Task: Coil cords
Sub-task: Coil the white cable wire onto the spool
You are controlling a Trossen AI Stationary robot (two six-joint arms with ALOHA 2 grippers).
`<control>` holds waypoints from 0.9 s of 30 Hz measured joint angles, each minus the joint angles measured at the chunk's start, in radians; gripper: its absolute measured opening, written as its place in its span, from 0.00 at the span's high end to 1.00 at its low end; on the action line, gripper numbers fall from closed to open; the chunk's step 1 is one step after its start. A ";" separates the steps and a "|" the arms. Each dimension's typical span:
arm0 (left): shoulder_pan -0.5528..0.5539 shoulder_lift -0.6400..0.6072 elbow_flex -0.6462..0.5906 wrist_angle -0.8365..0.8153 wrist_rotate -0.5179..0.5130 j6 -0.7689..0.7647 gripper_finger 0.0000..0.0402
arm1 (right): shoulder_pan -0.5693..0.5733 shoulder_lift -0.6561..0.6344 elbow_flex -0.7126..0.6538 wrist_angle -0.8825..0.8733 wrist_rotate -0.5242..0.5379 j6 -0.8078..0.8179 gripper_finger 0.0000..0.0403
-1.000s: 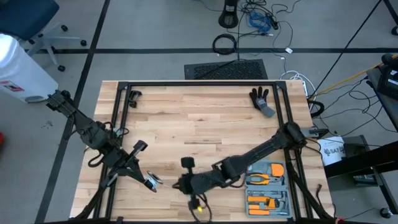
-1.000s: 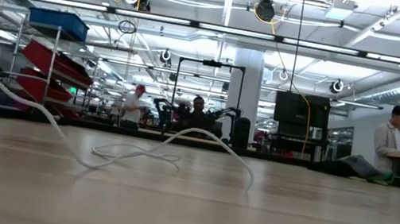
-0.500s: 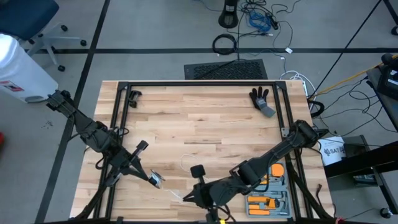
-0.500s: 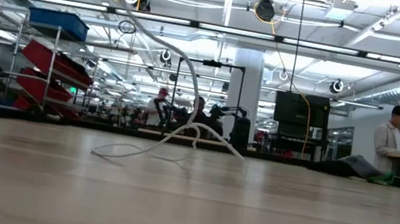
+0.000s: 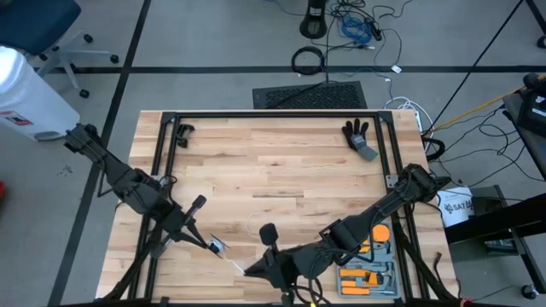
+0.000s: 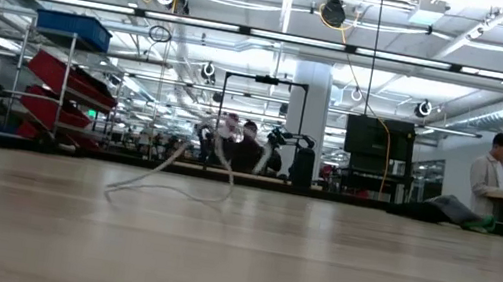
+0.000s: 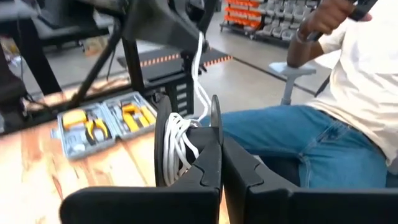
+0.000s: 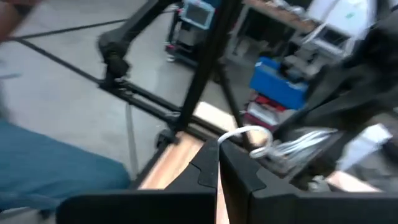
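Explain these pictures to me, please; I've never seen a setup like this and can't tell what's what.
These are four cameras on one moment. One looks straight down on a wooden table with two dark robot arms. One sits at table height, looking into the room. One rides on each arm's wrist.

The left pincer is shut on a small black reel with white cord wound on it. The right pincer, near the table's front edge, is shut on the same cord and leads it toward the reel. Loose cord still lies on the table.

Also on the table: an open tool case with orange-handled tools and a dark glove. A person in jeans sits beyond the table.
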 joint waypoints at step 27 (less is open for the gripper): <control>0.000 0.157 0.000 0.153 0.135 0.033 1.00 | -0.069 0.001 0.000 0.090 0.149 -0.202 1.00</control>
